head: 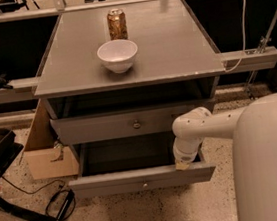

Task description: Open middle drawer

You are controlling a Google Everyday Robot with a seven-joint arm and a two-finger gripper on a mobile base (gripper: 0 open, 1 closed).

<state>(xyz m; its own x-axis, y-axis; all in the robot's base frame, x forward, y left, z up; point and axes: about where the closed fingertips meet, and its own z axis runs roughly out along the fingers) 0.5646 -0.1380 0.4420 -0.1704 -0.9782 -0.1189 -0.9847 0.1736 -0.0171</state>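
The middle drawer (143, 180) is the lower of the two grey drawers I can see. It is pulled well out, its dark inside shows, and a small round knob (145, 184) sits on its flat front. My gripper (183, 164) points down at the right end of this drawer and rests on the top edge of its front, to the right of the knob. The white arm (205, 124) reaches in from the right.
A grey drawer with a knob (137, 125) sits above, slightly out. On the cabinet top (171, 48) stand a white bowl (117, 54) and a can (117, 24). A cardboard box (45, 154) and cables (55, 208) lie left on the floor. My white body (271, 166) fills the right.
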